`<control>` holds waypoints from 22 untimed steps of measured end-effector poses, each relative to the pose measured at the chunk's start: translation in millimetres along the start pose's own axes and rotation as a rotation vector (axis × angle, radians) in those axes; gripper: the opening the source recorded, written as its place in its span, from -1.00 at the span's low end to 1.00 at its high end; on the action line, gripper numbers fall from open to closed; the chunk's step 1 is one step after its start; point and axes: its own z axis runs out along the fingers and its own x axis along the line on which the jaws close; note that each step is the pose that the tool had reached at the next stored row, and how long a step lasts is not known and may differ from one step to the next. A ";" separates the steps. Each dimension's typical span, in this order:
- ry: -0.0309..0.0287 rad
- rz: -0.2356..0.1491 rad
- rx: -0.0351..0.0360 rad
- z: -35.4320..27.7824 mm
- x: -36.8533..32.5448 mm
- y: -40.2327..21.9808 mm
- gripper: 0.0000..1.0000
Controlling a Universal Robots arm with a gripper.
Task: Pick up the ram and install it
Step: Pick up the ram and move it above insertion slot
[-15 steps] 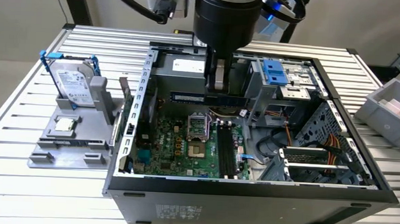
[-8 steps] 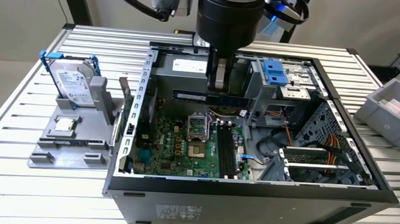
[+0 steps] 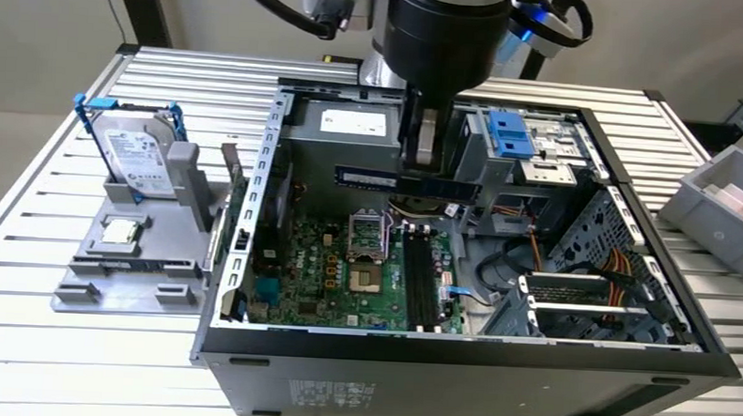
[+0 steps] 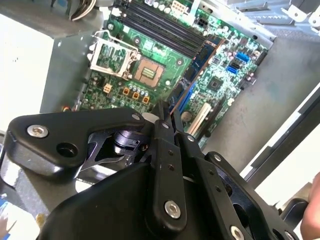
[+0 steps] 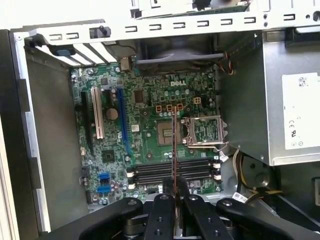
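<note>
The ram [image 3: 405,182] is a long dark blue-black stick, held level above the open computer case [image 3: 466,348]. My gripper [image 3: 421,171] is shut on the ram's middle, coming down from above. In the first wrist view the ram [image 5: 173,150] shows edge-on as a thin line running out from my gripper [image 5: 173,189], hanging over the black memory slots [image 5: 150,175]. In the second wrist view the ram [image 4: 197,70] sticks out from my gripper [image 4: 167,119] over the green motherboard [image 4: 125,75]. The memory slots [image 3: 421,290] lie well below the stick and stand bare.
A silver hard drive in a blue frame [image 3: 136,151] and a small square processor chip [image 3: 122,232] sit on a grey fixture at the exterior view's left. The processor socket [image 3: 363,255] stands open beside the slots. Cables and a drive cage [image 3: 525,144] crowd the case's right. A grey bin [image 3: 723,209] stands at far right.
</note>
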 end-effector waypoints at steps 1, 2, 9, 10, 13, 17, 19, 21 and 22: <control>0.0000 0.001 0.0001 0.0 -0.3 -1.6 -1.00; -0.0001 0.002 0.0001 0.1 -0.7 -3.2 -1.00; 0.0000 0.006 0.0002 0.4 -5.9 -14.3 -1.00; 0.0000 0.006 0.0002 0.4 -6.8 -15.9 -1.00; 0.0000 0.008 0.0002 0.6 -9.4 -20.5 -1.00; 0.0001 0.010 0.0003 0.7 -12.7 -25.8 -1.00; 0.0001 0.011 0.0003 0.8 -14.2 -28.4 -1.00; 0.0001 0.012 0.0004 0.9 -15.8 -30.9 -1.00; 0.0001 0.013 0.0004 0.9 -16.6 -32.2 -1.00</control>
